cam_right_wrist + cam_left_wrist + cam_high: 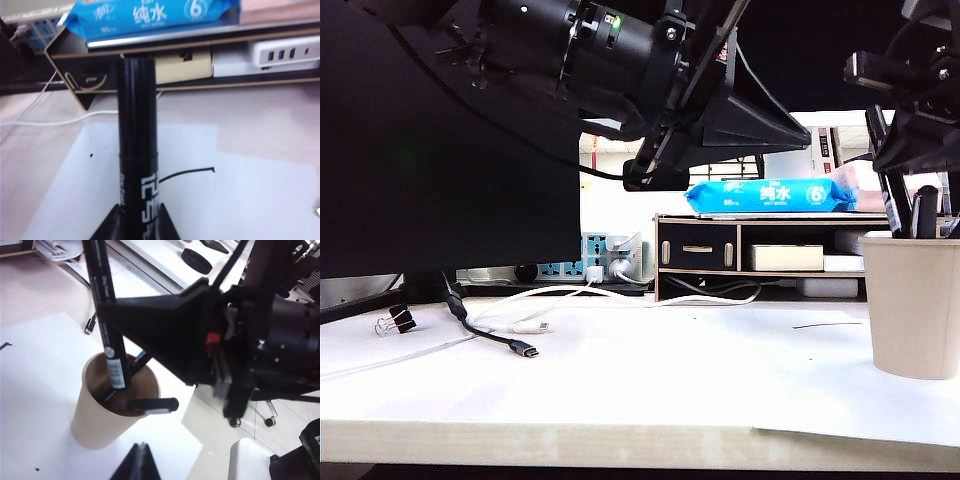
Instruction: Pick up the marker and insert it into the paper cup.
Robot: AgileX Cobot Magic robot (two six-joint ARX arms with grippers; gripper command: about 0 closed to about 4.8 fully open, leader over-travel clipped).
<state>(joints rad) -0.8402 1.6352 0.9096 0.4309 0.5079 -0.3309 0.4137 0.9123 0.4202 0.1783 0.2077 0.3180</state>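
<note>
The black marker with white lettering stands upright between the fingers of my right gripper, which is shut on its barrel. In the left wrist view the marker reaches down into the tan paper cup, its lower end below the rim, with the right gripper at its middle. The exterior view has the cup at the far right, with the right gripper above it. My left gripper is shut and empty, hovering beside the cup; it hangs up and to the left.
Other dark pens show at the cup: one leaning inside, one across the rim. A blue wipes pack lies on a wooden organizer behind. Cables, a binder clip and a black monitor are at the left.
</note>
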